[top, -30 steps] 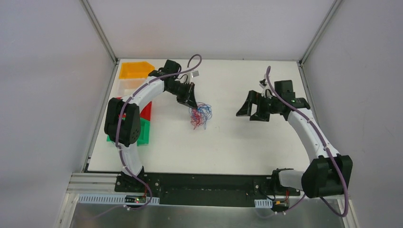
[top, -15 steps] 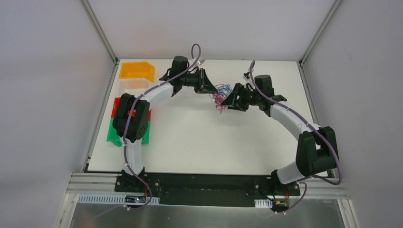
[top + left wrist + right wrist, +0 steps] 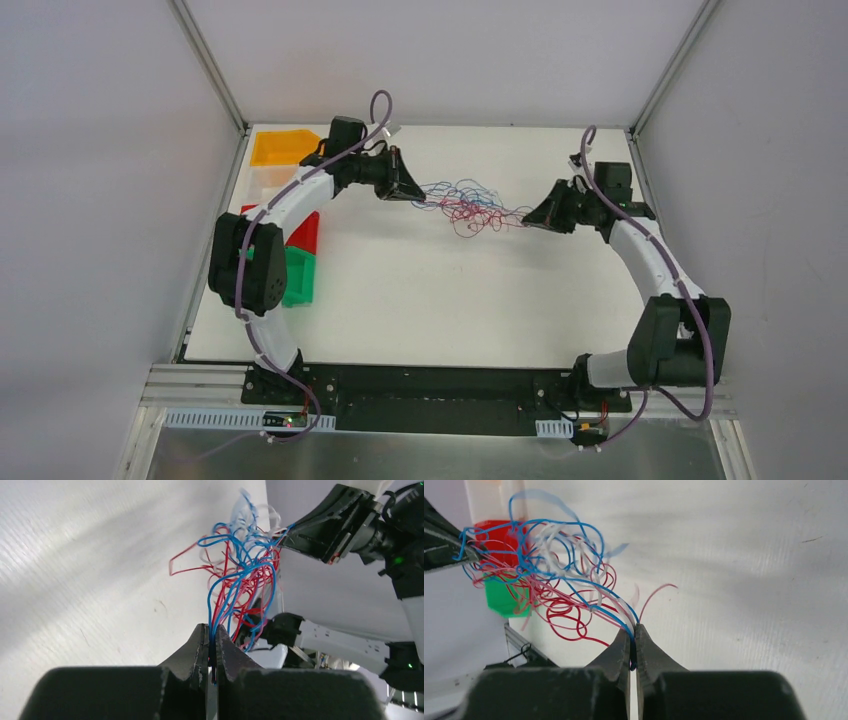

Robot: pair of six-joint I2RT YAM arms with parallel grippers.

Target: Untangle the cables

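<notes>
Cables [image 3: 470, 200] hung stretched in a loose band between both claws, over the far middle of the counter [image 3: 450, 310], w/ some red loops falling out of the band to the near side. I could not tell if any loop touched the surface.

Left claw [image 3: 412, 192] was clenched on a few strands at the left end of the band. In its wrist view, blue and red wires ran into the narrow slit btw. the two fingers. Right claw [image 3: 530, 217] was clenched as well, on the right end. Its wrist view showed blue, pale and red strands pinched at the tips.

Densest part sat approx. in the middle of the band. Blue, red and pale wires crossed there many times, and which strand went over which was not readable.

Step in hand, as I judge it: pulling the tangle apart, each arm holding one side. It looked far from finished, because no colour was separated from the others.

Next move probably calls for a slow widening of the gap, left arm to the left and right arm to the right, w/o any jerk. Such thin wires may slip out of the pinch, or the knot may tighten. If the middle gets tight, one claw should let go and take another loop.

Orange bin [image 3: 285, 147], red bin [image 3: 308, 232] and green bin [image 3: 298, 280] stood at the left edge, well apart from the work.
</notes>
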